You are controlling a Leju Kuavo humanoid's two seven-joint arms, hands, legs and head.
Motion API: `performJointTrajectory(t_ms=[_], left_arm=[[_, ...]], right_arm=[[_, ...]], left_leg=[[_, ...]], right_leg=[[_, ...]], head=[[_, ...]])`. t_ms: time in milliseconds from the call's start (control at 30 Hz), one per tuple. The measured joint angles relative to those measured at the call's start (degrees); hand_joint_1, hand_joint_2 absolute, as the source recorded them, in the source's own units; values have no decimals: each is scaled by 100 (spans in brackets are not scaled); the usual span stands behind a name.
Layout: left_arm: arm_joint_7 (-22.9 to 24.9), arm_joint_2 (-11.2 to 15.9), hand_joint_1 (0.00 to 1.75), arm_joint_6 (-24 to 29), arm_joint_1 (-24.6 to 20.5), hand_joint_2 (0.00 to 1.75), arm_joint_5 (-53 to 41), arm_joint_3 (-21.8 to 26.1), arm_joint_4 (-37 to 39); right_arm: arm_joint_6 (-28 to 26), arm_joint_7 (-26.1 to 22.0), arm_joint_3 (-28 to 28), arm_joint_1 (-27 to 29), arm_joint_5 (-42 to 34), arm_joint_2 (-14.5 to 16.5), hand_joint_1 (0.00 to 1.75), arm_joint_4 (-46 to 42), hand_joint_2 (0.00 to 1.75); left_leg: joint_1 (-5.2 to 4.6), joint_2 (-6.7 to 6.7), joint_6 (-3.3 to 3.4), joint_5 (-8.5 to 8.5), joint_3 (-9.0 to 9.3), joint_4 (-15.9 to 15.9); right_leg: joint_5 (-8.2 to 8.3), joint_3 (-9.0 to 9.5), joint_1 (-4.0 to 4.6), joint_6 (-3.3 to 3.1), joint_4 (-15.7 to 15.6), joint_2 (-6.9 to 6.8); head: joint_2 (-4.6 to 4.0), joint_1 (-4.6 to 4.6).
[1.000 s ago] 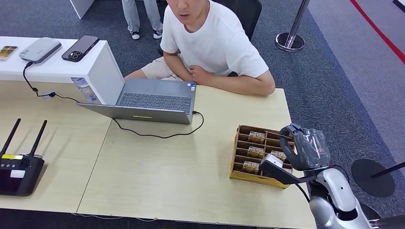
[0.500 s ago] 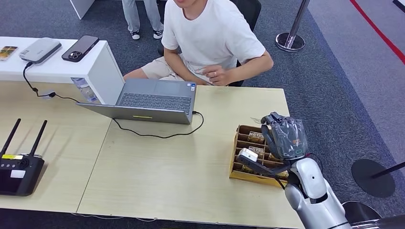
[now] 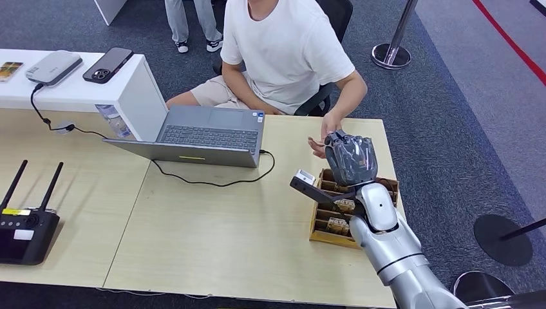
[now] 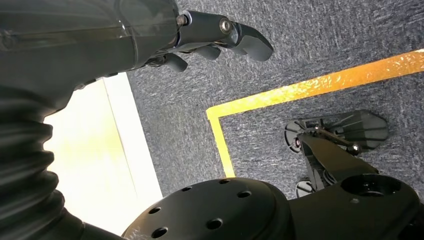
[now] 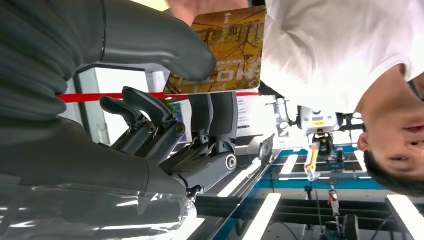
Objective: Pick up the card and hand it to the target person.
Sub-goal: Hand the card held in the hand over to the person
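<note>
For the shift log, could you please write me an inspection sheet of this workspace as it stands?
Surface: light wooden table.
Job's things: card pinched in the right hand, at the person's hand; wooden card box holds more.
Clutter: open laptop, black remote controller, phone on a white stand.
Hands: left hand hangs over carpet, holding nothing.
Cables: laptop cable across the table.
Surroundings: grey carpet, stanchion base.

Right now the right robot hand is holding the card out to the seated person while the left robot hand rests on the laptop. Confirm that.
Not quite. The right robot hand does hold the card out to the seated person, whose hand reaches for it. But the left robot hand is not on the laptop: the left wrist view shows it hanging over carpet.
</note>
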Motion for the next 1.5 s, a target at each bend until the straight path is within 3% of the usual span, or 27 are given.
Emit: performJointTrajectory(t_ms=[67,200,300,433,667,833,1233,1500], left_arm=[[0,0,0,0,0,175,0,0,0],[2,-1,0,-11,-3,175,-14,-1,0],[-3,0,0,-30,-12,175,-51,-5,0],[13,-1,0,-14,-7,0,-47,-5,0],[18,-18,0,-9,98,0,-24,-4,2],[-7,-24,0,-9,128,0,1,-4,2],[-99,-22,0,26,204,0,71,-2,2],[-119,-22,0,72,238,0,102,-1,2]], right_arm=[[-118,53,21,-164,94,85,175,267,175],[-241,108,92,-401,174,217,0,692,175],[-307,107,115,-531,147,293,0,922,175],[-360,107,137,-670,134,345,0,1156,175],[-452,-7,143,-744,-207,357,0,1295,175],[-235,-731,-165,-748,-1870,356,0,1250,175],[1491,-1949,-2198,-318,-6416,10,0,120,175],[1991,-2309,-3548,140,-7897,-390,0,-156,175]], left_leg=[[0,0,0,0,0,0],[0,-1,0,0,0,0],[0,-1,0,0,0,0],[0,-3,0,0,0,0],[0,-2,0,0,-2,1],[1,-2,0,0,-2,2],[0,-13,1,-1,-10,7],[-1,-17,1,-2,-12,8]], right_leg=[[0,0,0,0,0,0],[0,0,0,0,0,-1],[0,0,0,0,0,0],[0,-1,0,0,0,-1],[0,-7,0,0,-1,0],[0,-8,0,0,-1,0],[0,-14,-1,0,-4,-7],[0,-17,-1,0,-5,-9]], head=[[0,0],[0,0],[0,-1],[0,0],[0,-1],[0,0],[0,0],[0,0]])
